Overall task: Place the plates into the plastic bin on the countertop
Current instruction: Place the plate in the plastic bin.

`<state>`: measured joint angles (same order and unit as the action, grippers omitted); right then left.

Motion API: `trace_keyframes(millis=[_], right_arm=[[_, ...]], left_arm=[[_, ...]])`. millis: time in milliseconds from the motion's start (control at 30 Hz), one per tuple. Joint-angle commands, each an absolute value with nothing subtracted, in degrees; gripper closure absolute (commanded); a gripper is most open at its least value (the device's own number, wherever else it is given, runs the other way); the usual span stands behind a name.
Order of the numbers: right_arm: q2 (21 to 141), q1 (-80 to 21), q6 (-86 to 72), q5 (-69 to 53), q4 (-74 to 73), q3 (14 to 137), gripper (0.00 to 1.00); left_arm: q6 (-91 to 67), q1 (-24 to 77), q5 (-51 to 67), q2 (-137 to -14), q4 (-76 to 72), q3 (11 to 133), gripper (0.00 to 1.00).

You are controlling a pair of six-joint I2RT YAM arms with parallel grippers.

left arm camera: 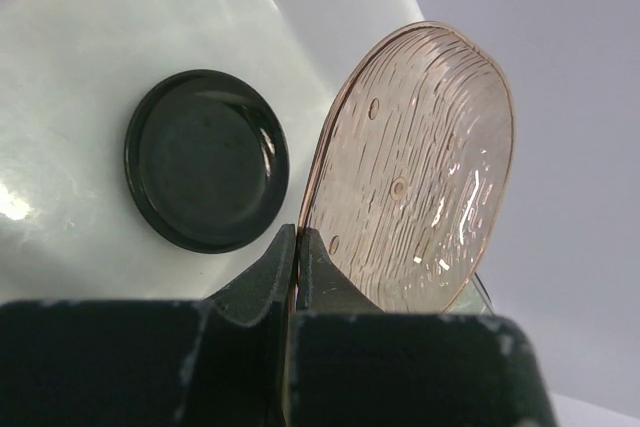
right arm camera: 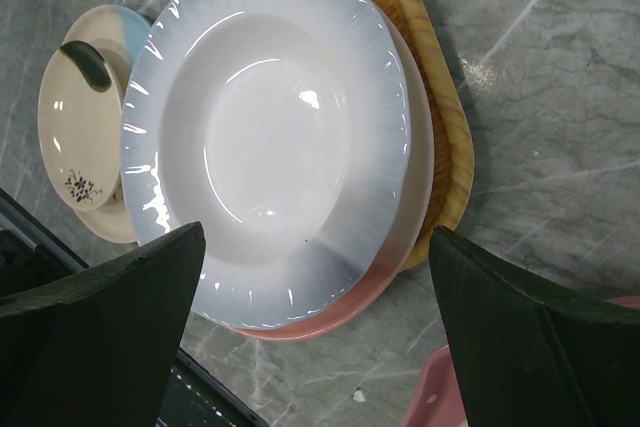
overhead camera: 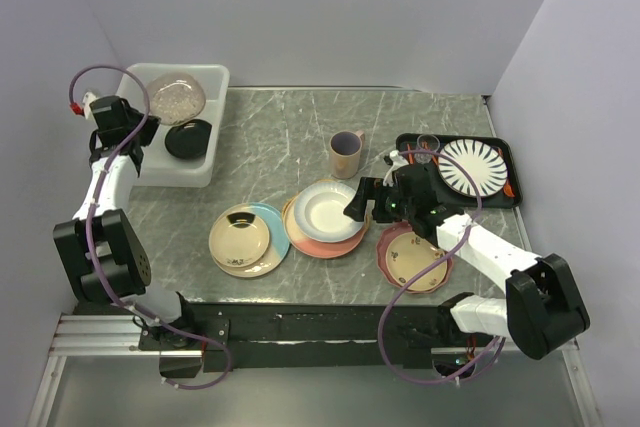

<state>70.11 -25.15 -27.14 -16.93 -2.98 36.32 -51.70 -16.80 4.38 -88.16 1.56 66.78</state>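
1. The clear pink ribbed plate is gripped by its rim in my left pincer, whose fingers are clamped tight on the edge.
2. It hangs tilted over the far end of the plastic bin. I cannot tell whether it touches the bin.
3. A black plate lies flat on the bin's floor, just beside the pink one.
4. The bin sits at the far left corner of the bench.
5. My right pincer is spread wide and empty, hovering over the right rim of a white plate.
6. That white plate tops a stack, with a pink plate under it and a wood-coloured plate lowest.
7. Left of the stack, a small cream plate rests on a cream-and-blue plate.
8. Right of it, a small floral plate sits on a pink scalloped plate.
9. Farther back stand a mug and a black tray carrying a striped plate.
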Motion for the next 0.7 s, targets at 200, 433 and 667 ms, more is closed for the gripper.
trace_keyframes(millis=[200,433,667], right_arm=[[70.9,-25.4,-26.8,-18.5,-0.3,38.3,0.0],[71.2,-25.4,-26.7,-18.6,-0.3,38.3,0.0],[71.3,-25.4,-26.7,-18.8,-0.2,38.3,0.0]], left_arm=[[-49.4,-17.3,1.4,-91.5,-0.1,70.3,0.99],[-48.4,-17.3,1.2,-95.3,2.0,71.9,0.99],[-47.5,-17.4,0.9,-98.1,3.2,72.8,0.99]])
